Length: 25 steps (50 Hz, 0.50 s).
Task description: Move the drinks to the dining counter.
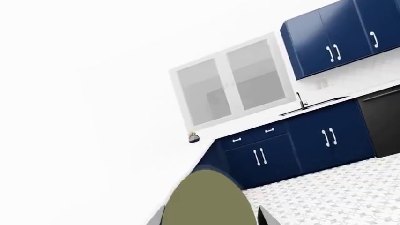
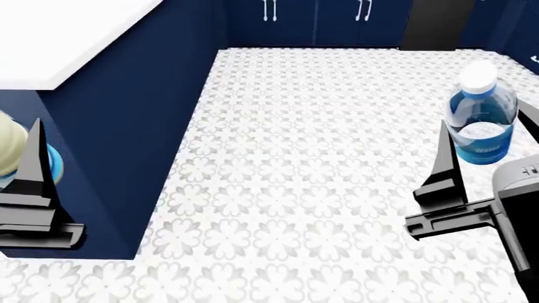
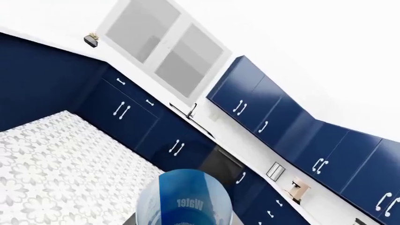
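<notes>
Both drinks off any surface, carried in the air above the patterned floor (image 2: pixel 320 189). Clear-blue water bottle (image 2: pixel 481 117) upright at the right gripper (image 2: pixel 450 189), one dark finger (image 2: pixel 445 165) against its side; from the right wrist view, the bottle's blue body filling the lower middle, seemingly clamped, though the second finger hidden, so closure judged, not seen outright. Cream bottle (image 2: pixel 10 146) at the left gripper (image 2: pixel 29 189), only a sliver of pale body and blue label visible at the head view's left edge; in the left wrist view a rounded olive-tan mass (image 1: pixel 203 199) (probably that bottle, shaded) between the finger tips. Grip there likely, but cannot tell for certain.

White counter top (image 2: pixel 72 35) at upper left, its corner jutting out over the navy base (image 2: pixel 126 126), close beside the left arm.

Risks from here, as judgement:
- Striking the counter's overhanging edge or navy side with the left bottle while raising it, knocking it loose.
- Slipping of the round, smooth water bottle under a one-sided or shallow pinch, especially with base movement.
- Setting down too near the slab's edge, tipping a tall bottle off.
- Losing sight of the left bottle (already nearly out of the head view), so misjudging clearance.
</notes>
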### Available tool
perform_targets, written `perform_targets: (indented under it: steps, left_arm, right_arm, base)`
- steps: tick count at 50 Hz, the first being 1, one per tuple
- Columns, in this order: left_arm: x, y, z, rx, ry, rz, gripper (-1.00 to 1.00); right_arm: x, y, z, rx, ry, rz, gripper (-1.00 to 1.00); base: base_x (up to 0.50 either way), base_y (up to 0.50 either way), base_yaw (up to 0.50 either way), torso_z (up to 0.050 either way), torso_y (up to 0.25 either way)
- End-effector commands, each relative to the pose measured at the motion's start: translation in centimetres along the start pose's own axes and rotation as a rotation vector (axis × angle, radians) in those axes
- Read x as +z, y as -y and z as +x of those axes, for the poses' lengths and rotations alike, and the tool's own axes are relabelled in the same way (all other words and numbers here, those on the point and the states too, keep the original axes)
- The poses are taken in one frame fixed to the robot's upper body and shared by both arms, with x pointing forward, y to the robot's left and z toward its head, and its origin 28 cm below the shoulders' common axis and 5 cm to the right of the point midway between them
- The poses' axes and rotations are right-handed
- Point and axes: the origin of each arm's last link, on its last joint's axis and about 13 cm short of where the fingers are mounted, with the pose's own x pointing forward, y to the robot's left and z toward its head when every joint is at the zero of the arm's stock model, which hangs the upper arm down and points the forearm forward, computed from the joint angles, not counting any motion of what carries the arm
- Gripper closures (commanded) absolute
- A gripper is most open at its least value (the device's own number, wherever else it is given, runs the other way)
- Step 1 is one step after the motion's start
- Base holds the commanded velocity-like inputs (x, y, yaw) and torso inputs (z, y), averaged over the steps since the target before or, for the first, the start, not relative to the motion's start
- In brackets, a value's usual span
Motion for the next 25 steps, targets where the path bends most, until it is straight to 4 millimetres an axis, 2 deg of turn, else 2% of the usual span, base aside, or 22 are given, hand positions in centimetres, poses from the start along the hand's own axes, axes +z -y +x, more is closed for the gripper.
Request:
perform_targets:
  steps: [1, 25]
  left_arm:
    - [0.07, -0.08, 0.05, 0.015, 0.005, -0.006, 1.0]
    - [0.09, -0.01, 0.02, 0.015, 0.005, -0.003, 1.0]
  right_arm:
    - [0.2, 0.23, 0.2, -0.039, 0.021, -0.013, 1.0]
    - [0.18, 0.27, 0.21, -0.04, 0.025, -0.019, 1.0]
  base:
    - [-0.51, 0.3, 0.0, 0.0, 0.0]
    - [-0.5, 0.33, 0.0, 0.0, 0.002]
